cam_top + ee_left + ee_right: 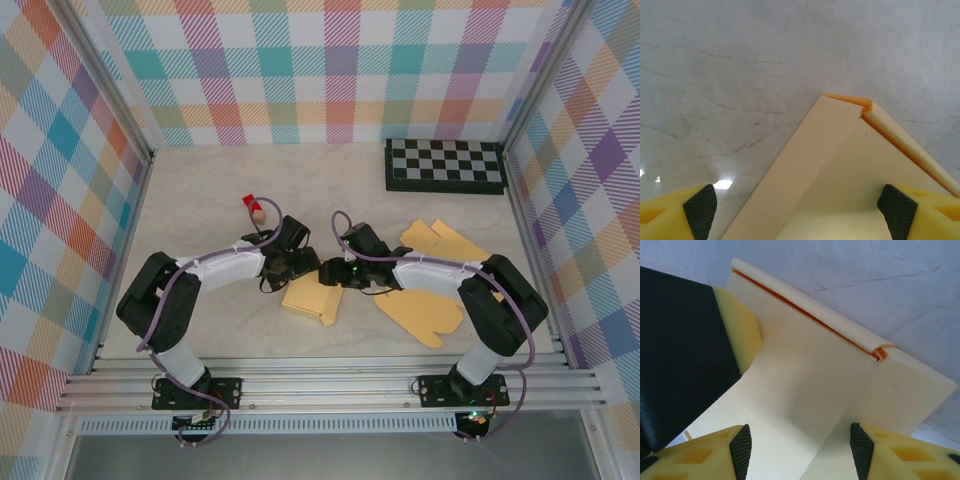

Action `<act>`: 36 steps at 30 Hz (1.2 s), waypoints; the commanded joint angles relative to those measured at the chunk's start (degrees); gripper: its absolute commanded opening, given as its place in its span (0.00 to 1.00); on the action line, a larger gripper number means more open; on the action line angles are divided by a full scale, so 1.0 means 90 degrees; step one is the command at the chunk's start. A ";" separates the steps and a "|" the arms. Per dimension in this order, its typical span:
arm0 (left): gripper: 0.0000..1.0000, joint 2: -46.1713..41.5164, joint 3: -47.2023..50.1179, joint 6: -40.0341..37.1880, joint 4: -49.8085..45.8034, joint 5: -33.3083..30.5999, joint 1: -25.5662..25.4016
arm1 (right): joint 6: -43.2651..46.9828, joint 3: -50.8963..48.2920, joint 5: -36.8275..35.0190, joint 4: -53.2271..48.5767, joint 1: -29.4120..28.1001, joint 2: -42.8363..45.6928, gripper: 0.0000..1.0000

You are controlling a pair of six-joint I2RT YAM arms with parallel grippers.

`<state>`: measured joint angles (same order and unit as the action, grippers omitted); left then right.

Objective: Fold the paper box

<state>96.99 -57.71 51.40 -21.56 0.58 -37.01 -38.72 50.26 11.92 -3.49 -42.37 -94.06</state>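
Box (pixel 312 298): pale tan and half folded, it lies at the middle of the desk (pixel 200 190), right where the two arms meet.
Box edges: in the left wrist view one corner points away, with a small notch at its tip. A rolled rim with an orange seam runs down its right side. In the right wrist view the same kind of rim crosses the top of the panel and ends in a notch before a thick square corner.
Left fingers (pixel 700 212): spread wide and holding nothing. One pad hangs over bare desk just left of the box's slanted edge, the other over the panel.
Right fingers (pixel 741 450): apart, with one pad on each side of a crease in the panel. I cannot tell whether they pinch the paper or only stand over it.
Crowding: in the right wrist view the left arm's yellow finger and its black body sit close against the panel at left. The two wrists nearly meet over the box.
Sheets (pixel 422 312): flat tan cut-outs lie just right of the box, partly under the right arm, and reach toward the right wall.
Checkerboard (pixel 445 165): in the far right corner, well apart from the box.
Red thing (pixel 250 203): small, behind the left wrist and near it.
Open room: bare desk lies far and left of the box and in front of it, up to the rail (pixel 330 385).
Walls (pixel 340 60): plaid, closing the left, far and right sides.
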 commanded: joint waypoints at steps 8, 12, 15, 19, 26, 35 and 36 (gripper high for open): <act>0.88 0.0515 -0.0335 0.0048 -0.0530 -0.0338 -0.0322 | -0.0396 -0.0328 -0.0280 -0.0029 0.0320 0.0465 0.56; 0.88 0.0534 -0.0401 -0.0055 -0.0613 -0.0500 -0.0306 | -0.0353 -0.0577 -0.0424 -0.0164 0.0654 0.0930 0.51; 0.87 0.0583 -0.0493 -0.0086 -0.0636 -0.0484 -0.0301 | -0.0351 -0.0528 -0.0475 -0.0419 0.0876 0.0953 0.36; 0.87 0.0630 -0.0559 -0.0070 -0.0622 -0.0478 -0.0302 | -0.0487 -0.0530 -0.0361 -0.0420 0.1106 0.0733 0.13; 0.86 0.0639 -0.0570 -0.0056 -0.0470 -0.0355 -0.0311 | -0.0706 -0.0498 0.0153 -0.0144 0.1133 0.0068 0.06; 0.84 0.0981 -0.0780 -0.0336 0.0092 0.0295 -0.0456 | -0.0298 -0.0389 0.1074 0.1559 0.1049 -0.0607 0.06; 0.84 0.1057 -0.0830 -0.0393 0.0162 0.0388 -0.0489 | -0.0257 -0.0348 0.1164 0.1658 0.1014 -0.0652 0.06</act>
<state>102.52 -64.45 50.06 -22.31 -1.48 -39.09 -43.16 45.58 15.49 2.42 -31.97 -98.59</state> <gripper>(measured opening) 0.838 0.058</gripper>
